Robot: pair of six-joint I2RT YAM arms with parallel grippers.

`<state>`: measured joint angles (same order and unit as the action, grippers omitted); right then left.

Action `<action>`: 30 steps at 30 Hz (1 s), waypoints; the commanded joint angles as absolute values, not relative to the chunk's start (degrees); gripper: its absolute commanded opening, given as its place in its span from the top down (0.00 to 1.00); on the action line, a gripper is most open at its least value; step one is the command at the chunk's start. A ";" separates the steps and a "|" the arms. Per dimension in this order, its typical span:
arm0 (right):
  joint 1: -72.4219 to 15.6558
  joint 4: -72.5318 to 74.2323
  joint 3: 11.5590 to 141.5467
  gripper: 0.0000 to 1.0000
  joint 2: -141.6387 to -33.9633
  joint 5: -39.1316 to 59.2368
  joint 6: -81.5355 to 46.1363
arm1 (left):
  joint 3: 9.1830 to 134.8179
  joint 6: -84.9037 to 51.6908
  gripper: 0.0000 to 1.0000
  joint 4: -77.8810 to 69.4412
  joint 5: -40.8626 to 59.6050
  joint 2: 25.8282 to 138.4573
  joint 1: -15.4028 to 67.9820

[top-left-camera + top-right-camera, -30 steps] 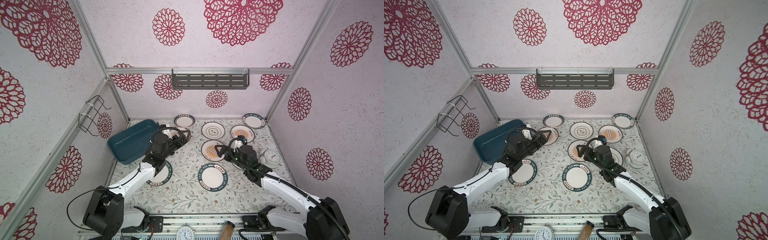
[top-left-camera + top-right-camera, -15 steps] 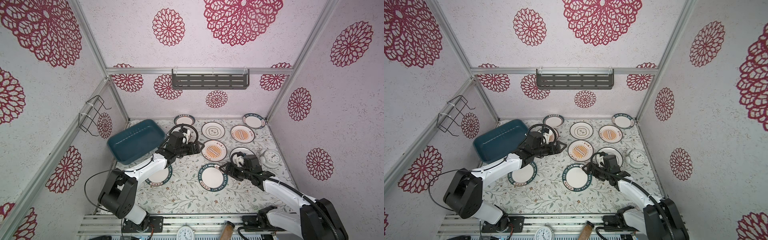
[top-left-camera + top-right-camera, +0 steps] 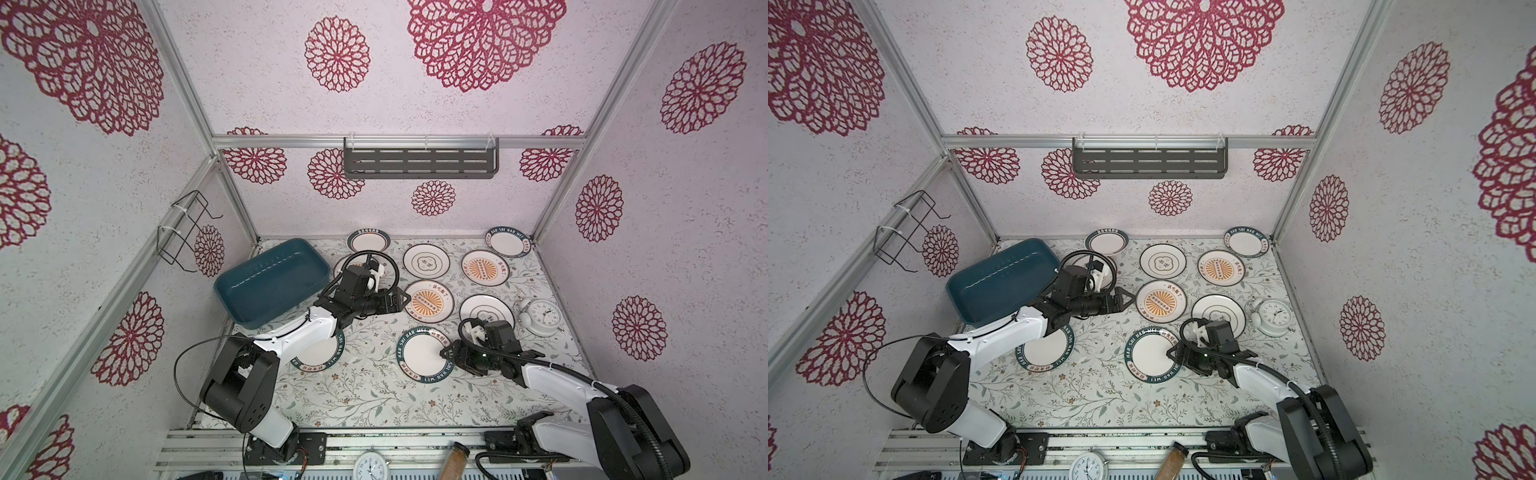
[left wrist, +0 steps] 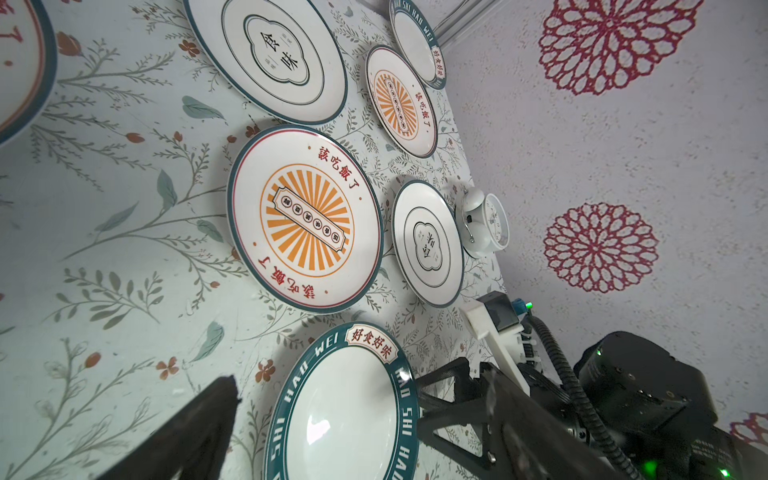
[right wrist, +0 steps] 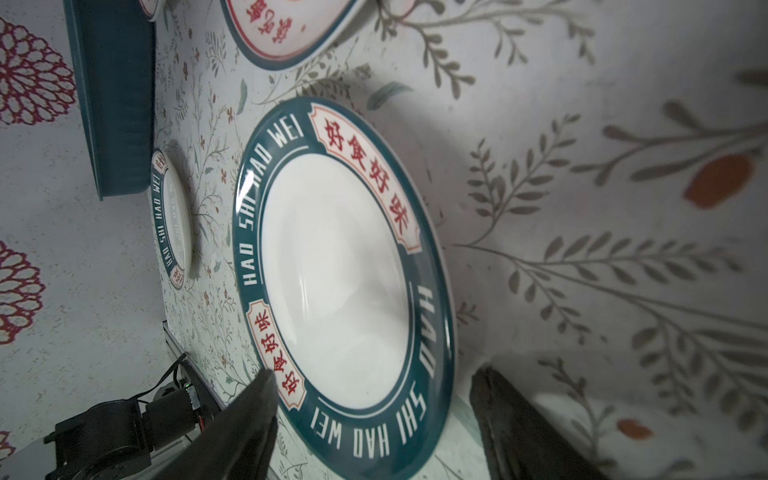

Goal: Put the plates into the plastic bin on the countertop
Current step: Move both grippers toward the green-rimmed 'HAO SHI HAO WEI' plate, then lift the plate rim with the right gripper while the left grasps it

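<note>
On leafy countertop (image 5: 582,216), right pincer (image 5: 374,376) part-open astride teal-rimmed plate (image 5: 332,270) edge.

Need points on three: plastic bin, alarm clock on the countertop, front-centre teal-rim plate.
plastic bin (image 3: 270,286): in a top view, bare inside floor.
alarm clock (image 3: 545,312): in a top view, middle of its dial.
front-centre teal-rim plate (image 5: 336,270): right wrist view, middle of its white well.

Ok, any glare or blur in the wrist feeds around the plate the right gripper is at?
Right wrist view: the teal-rimmed plate is legible, with white glare streaks on its rim and bowl; the right gripper's fingers are dark and blurred. Left wrist view: the sunburst plate is crisp.
</note>
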<state>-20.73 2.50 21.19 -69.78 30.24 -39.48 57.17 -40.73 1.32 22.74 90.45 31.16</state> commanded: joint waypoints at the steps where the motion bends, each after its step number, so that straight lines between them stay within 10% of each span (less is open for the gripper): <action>1: -20.52 3.84 20.48 0.31 -73.13 31.26 -38.80 | 56.02 -40.82 0.03 -0.23 22.00 89.99 31.53; 16: -20.57 8.40 19.46 0.89 -79.93 32.13 -40.29 | 56.49 -41.60 0.03 -0.71 22.03 90.34 31.52; 30: -19.87 -9.65 39.41 1.00 -72.63 31.58 -37.57 | 57.67 -40.61 0.02 3.34 22.13 85.44 25.66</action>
